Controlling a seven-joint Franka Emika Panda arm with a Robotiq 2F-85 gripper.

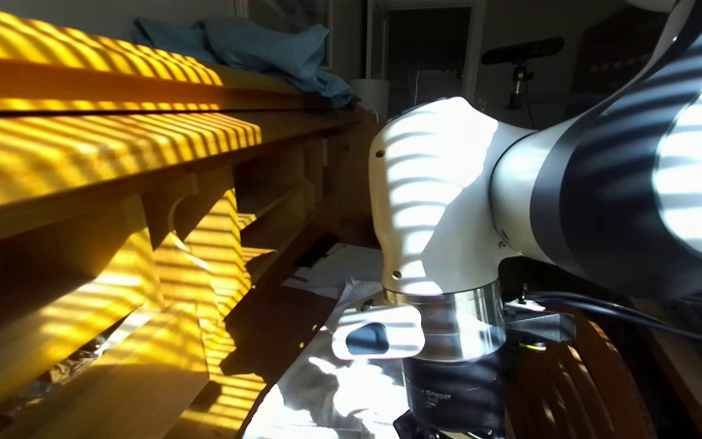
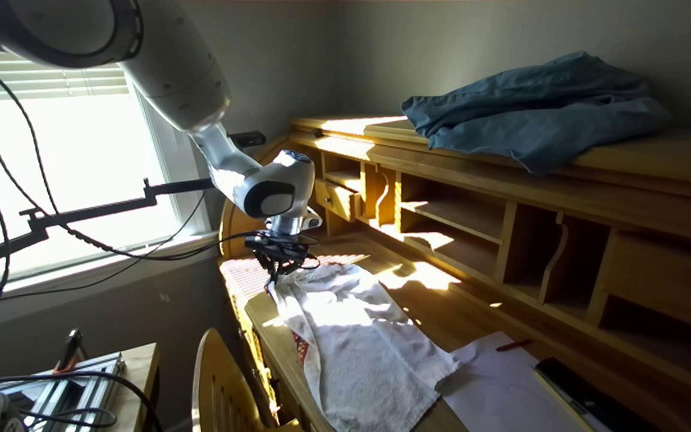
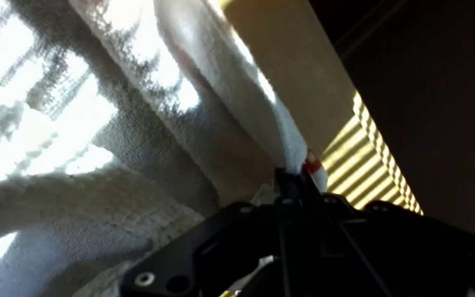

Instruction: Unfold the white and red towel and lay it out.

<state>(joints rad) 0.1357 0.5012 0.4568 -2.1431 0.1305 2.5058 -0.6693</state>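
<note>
White and red towel lies lengthwise on the desk, plain side mostly up, rumpled near the gripper, some red check showing along one long edge. Gripper is closed, pinching a bit of the towel's edge. Step looks like mid-unfold: edge grasped, not yet spread. Next move probably calls for drawing that edge outward, lowering, letting go. Opposite end meets white paper.
</note>
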